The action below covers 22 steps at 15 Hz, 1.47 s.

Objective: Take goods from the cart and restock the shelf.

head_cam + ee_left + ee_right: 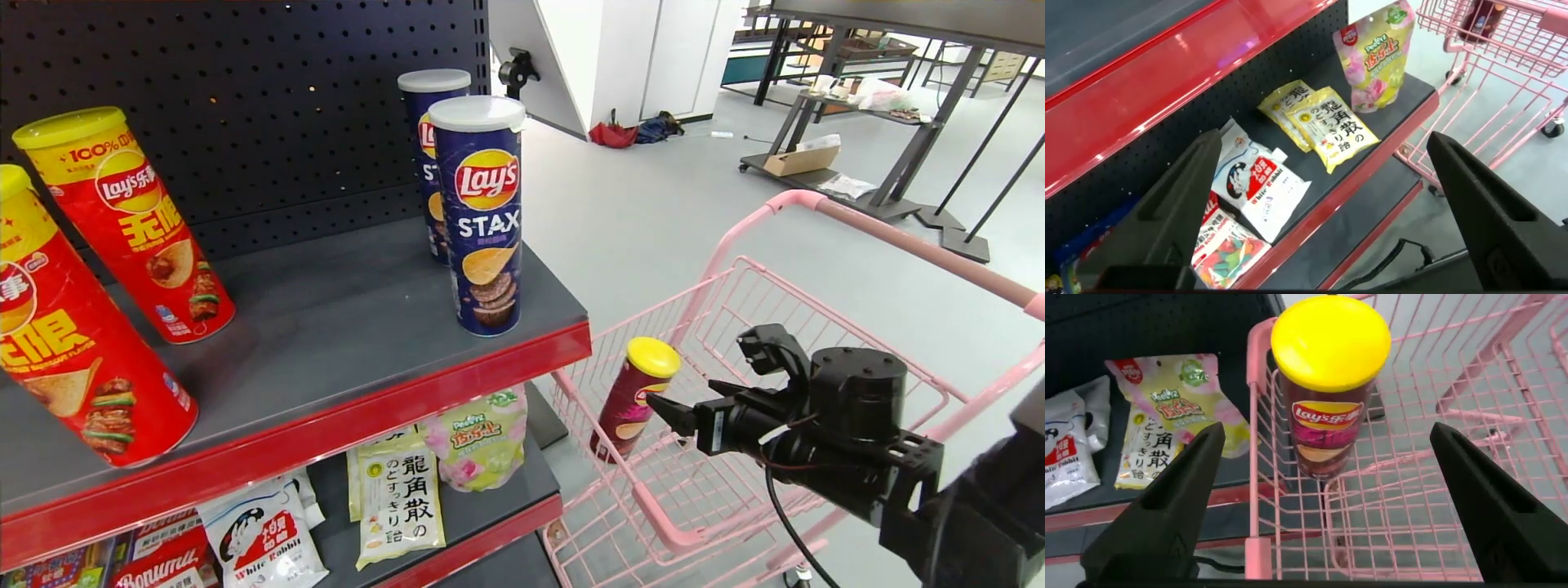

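Observation:
A maroon chip can (633,400) with a yellow lid leans in the near-left corner of the pink cart (816,318). My right gripper (706,380) hovers inside the cart just right of the can, open, with nothing between its fingers. In the right wrist view the can (1327,416) stands straight ahead of the gripper (1324,457), framed between the two spread fingers (1167,514). My left gripper (1324,139) is open and holds nothing, down in front of the lower shelf (1388,155) where snack bags lie. The top shelf (343,318) holds two blue cans (486,220) and two red cans (139,220).
Bare shelf surface lies between the red and blue cans. The lower shelf holds a green-pink bag (482,437), a yellow sachet (400,498) and a white candy bag (265,535). The cart's pink handle (922,249) runs above my right arm. Dark metal tables (882,106) stand far back.

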Available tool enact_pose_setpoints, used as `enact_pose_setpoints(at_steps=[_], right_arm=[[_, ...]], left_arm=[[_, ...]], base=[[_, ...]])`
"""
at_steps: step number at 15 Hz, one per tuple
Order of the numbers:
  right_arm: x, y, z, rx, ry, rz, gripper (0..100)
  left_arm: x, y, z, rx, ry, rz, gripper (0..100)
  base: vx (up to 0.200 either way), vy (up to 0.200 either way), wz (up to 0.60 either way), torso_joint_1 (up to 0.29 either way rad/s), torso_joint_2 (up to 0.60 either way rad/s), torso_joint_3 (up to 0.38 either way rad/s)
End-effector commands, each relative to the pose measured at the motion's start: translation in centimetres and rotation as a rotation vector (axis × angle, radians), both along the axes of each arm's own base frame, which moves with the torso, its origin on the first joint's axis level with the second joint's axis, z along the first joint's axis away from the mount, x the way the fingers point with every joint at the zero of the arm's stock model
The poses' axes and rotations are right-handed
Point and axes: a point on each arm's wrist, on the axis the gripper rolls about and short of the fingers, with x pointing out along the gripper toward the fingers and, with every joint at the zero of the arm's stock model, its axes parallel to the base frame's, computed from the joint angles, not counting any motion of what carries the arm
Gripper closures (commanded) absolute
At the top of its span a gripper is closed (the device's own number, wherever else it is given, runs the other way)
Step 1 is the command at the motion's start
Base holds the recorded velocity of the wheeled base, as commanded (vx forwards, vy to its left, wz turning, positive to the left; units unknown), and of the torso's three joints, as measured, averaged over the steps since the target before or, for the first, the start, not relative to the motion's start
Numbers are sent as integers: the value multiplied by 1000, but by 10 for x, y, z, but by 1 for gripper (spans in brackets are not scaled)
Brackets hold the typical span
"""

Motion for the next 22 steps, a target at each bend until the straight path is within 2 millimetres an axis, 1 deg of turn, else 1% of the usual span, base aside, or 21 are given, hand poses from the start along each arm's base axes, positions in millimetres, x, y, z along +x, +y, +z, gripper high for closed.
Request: enact_pose_setpoints(at_steps=[1,2,3,6,9,11,15,21,22], right_arm=[[17,6,-23,-20,49,-2,0],[20,6,-24,-20,47,-5,0],[30,7,-25,-13,30,-15,0],[41,12,-29,-5,22,4,0],[43,15,-35,-11,36,13,0],[57,20,-40,-3,19,11,0],[69,25,-46,4,10,10,0],[79,30,-53,10,6,25,0],[80,30,-54,10,8,25,100]], left_arm=[[0,0,0,2,1,0,0],[0,0,0,2,1,0,0],[0,0,0,5,0,0,0],[0,0,0,23,-4,-3,0],[0,0,0,22,-6,-3,0],[0,0,0,22,-6,-3,0],[0,0,0,23,-6,-1,0],[0,0,0,34,-8,11,0],[0,0,0,35,-9,10,0]], base=[[0,0,0,0,0,0],[0,0,0,0,0,0],[0,0,0,0,0,0],[0,0,0,0,0,0],[0,0,0,0,0,0],[0,0,0,0,0,0],[0,0,0,0,0,0],[0,0,0,0,0,0],[0,0,0,0,0,0]])
